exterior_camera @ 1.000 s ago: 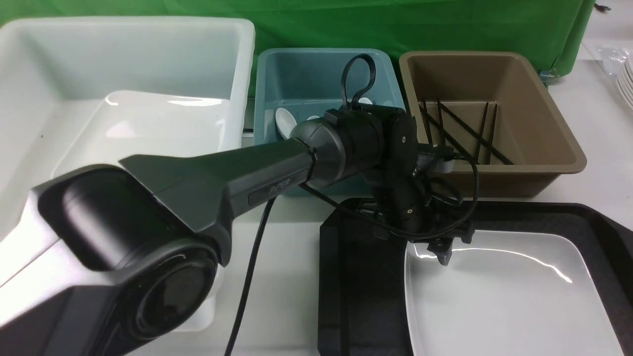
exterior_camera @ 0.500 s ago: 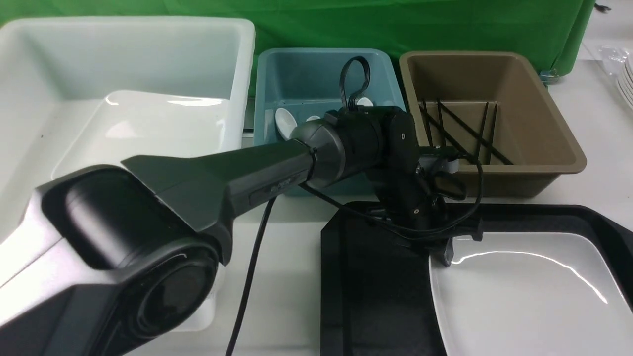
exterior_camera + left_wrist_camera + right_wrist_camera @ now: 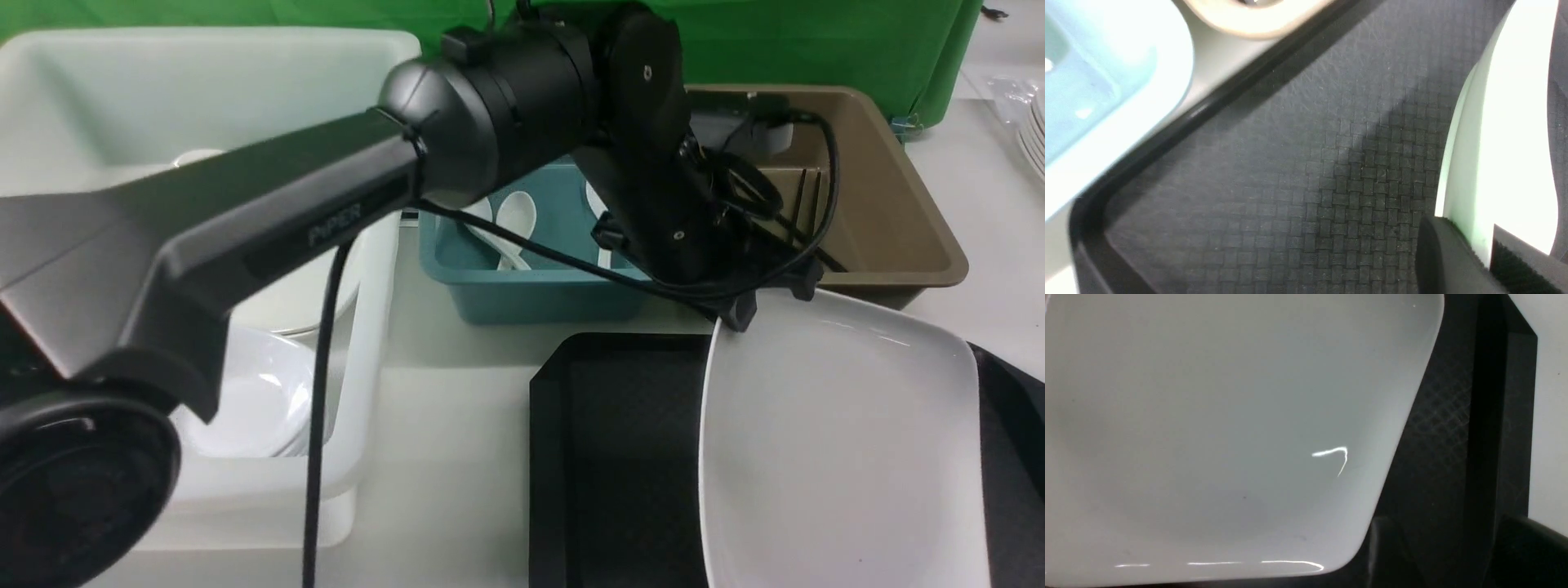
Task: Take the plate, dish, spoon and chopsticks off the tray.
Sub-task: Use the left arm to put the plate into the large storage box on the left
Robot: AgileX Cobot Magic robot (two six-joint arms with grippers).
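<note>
A green cloth hangs behind a white table (image 3: pixel 457 392) that carries three bins in a row: a white bin (image 3: pixel 371 269) on the left with white crockery in it, a blue bin (image 3: pixel 531 286) with white spoons (image 3: pixel 516 216) inside, and a brown bin (image 3: pixel 898 237) with chopsticks (image 3: pixel 804 200) inside. Nearer the robot lies the black tray (image 3: pixel 620 457), its textured left part bare. The left gripper (image 3: pixel 739 310) is clamped tight on the rim at the far left corner of the plate (image 3: pixel 841 441). The left wrist view shows a black finger (image 3: pixel 1445 253) pressed against each face of that white edge. The plate is tilted, its gripped corner raised above the tray and just in front of the brown bin's near wall; whether its near edge touches the tray cannot be told. From the right wrist, the right gripper (image 3: pixel 1453 555) stands with its jaws apart over the tray's dark surface, holding nothing, the plate's corner just beside one finger
</note>
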